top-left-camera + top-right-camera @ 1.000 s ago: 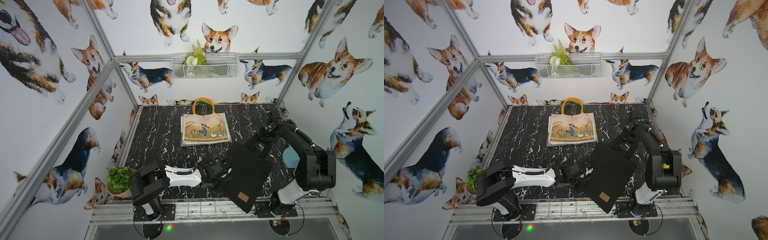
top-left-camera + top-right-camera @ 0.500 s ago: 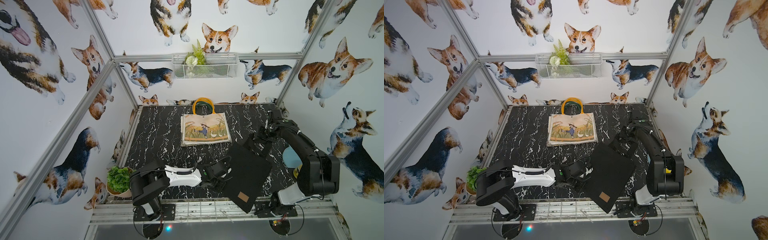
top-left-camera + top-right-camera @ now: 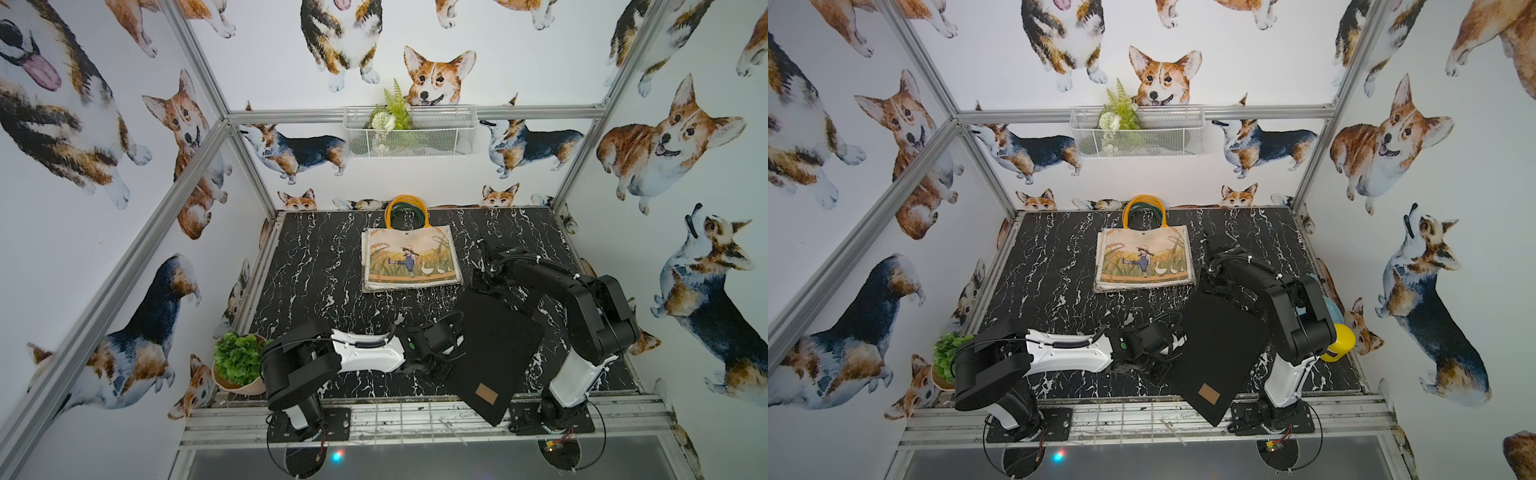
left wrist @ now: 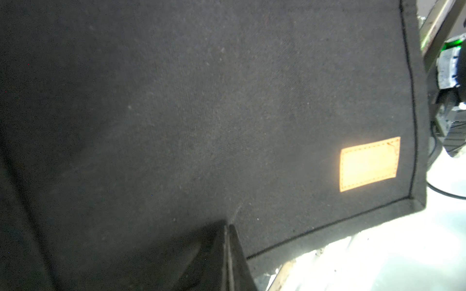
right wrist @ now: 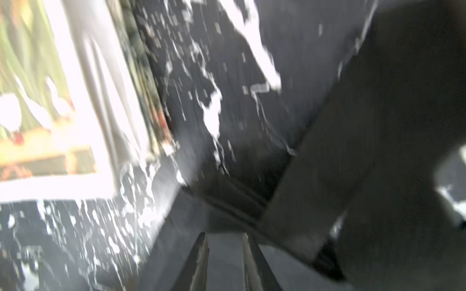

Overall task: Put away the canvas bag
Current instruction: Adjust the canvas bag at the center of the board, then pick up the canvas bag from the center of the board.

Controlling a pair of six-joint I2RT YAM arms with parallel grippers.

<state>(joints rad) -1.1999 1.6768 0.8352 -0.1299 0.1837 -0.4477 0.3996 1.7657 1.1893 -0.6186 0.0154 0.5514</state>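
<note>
1. Marbled black surface (image 3: 316, 257): the tote (image 3: 409, 259) lies flat at 12 o'clock. The bag (image 3: 494, 353) lies at 5 o'clock, with its near corner hanging past the front edge.
2. In the last second the right gripper (image 3: 484, 286) has slid toward 9 o'clock along the bag's far edge. It is now over the far corner, just beside the tote, and the bag itself has not shifted.
3. Its jaws stand narrowly apart, with nothing clearly between them (the right wrist view is smeared by motion).
4. The left gripper (image 4: 227, 226) is at the bag's 9 o'clock edge, jaws shut on top of the cloth.
5. My reading is that the right arm is seeking a fresh hold on that corner. The bag is not yet put away.
6. Only the left wrist view shows the shut fingertips and the stitched tan label (image 4: 369, 163) up close. In both top views the wrist hides those fingertips. The top views show the overhang and how close the bag lies to the tote.
</note>
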